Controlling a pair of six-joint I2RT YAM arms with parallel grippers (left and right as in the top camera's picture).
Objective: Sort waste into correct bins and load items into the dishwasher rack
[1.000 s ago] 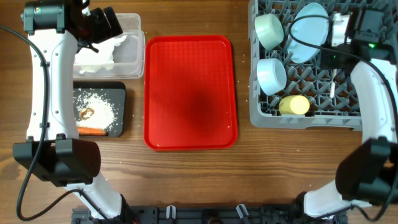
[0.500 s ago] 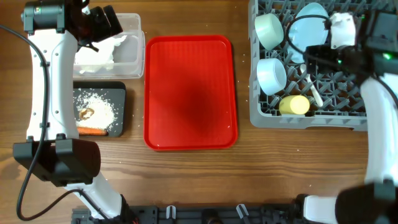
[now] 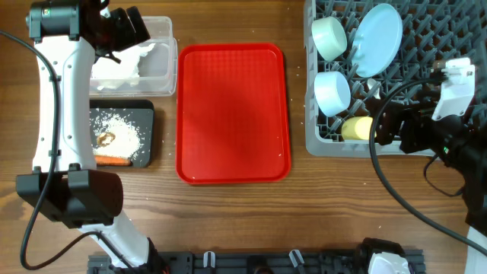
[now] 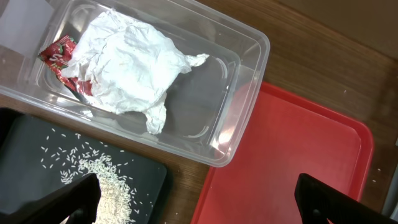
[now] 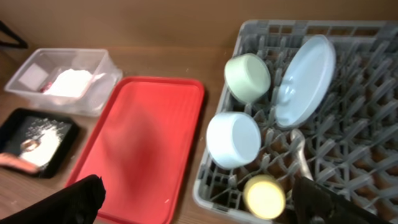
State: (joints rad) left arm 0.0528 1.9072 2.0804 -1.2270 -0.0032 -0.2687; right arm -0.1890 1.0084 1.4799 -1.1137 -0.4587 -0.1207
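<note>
The grey dishwasher rack (image 3: 312, 114) holds a pale blue plate (image 3: 378, 38), two bowls (image 3: 329, 36) (image 3: 332, 91), a yellow cup (image 3: 358, 128) and a white spoon (image 5: 300, 155). My right gripper (image 3: 384, 128) hovers open over the rack's front edge, nothing between its fingers. The clear tub (image 3: 160, 72) contains crumpled tissue (image 4: 134, 62) and a red-and-white wrapper (image 4: 59, 56). The black tray (image 3: 148, 114) carries rice (image 3: 118, 129), a brown lump (image 3: 104, 138) and a carrot (image 3: 112, 160). Above the tub, my left gripper (image 3: 125, 30) is open and holds nothing.
A flat red tray (image 3: 232, 114) lies between the bins and the rack, with nothing on it. Bare wooden table runs along the front. A few rice grains lie on the wood beside the black tray.
My right gripper opened, left the spoon in the rack, and drew back from over the rack toward the front right. The left arm has not moved.
</note>
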